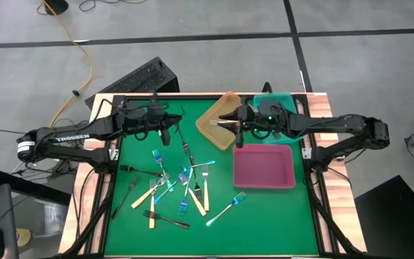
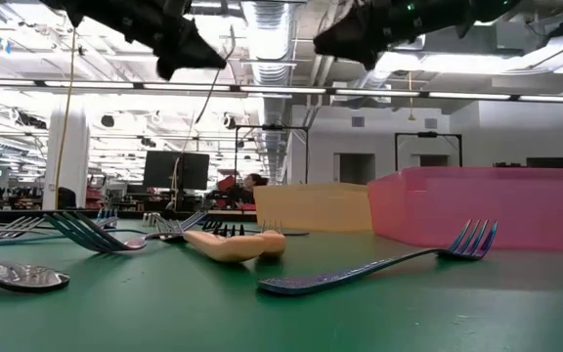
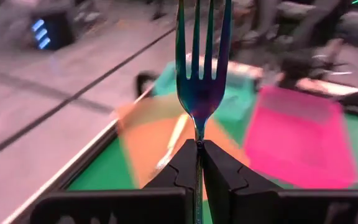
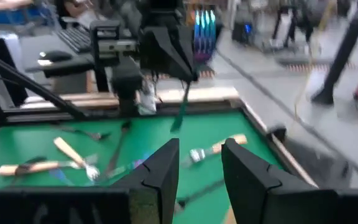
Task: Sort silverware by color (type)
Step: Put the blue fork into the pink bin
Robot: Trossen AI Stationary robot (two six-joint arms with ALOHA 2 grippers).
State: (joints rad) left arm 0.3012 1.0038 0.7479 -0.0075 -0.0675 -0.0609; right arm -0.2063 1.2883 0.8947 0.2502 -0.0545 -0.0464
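Observation:
My left gripper (image 3: 199,144) hovers over the mat's far middle (image 1: 167,132). It is shut on an iridescent blue-teal fork (image 3: 201,68), which stands upright with its tines up (image 4: 204,28). My right gripper (image 4: 201,149) is open, with nothing held between its fingers. It hangs level above the orange tray (image 1: 205,124) and points at the left arm. A cream-handled fork (image 3: 173,137) lies in the orange tray. Several cream, blue and black forks (image 1: 178,185) lie scattered flat on the green mat. My left gripper pinches the blue-teal fork between its two fingers at the neck just below the tines (image 3: 198,138). The fingers come level from the table's left and lie across the fork. The fork is lifted clear and upright, its handle (image 4: 182,115) hanging below the fingers.
The pink tray (image 1: 264,167) sits on the mat's right side. The teal tray (image 1: 286,97) stands at the far right, partly under my right arm. A keyboard (image 1: 139,79) lies on a desk off the table's left side. Bare mat lies along the near edge.

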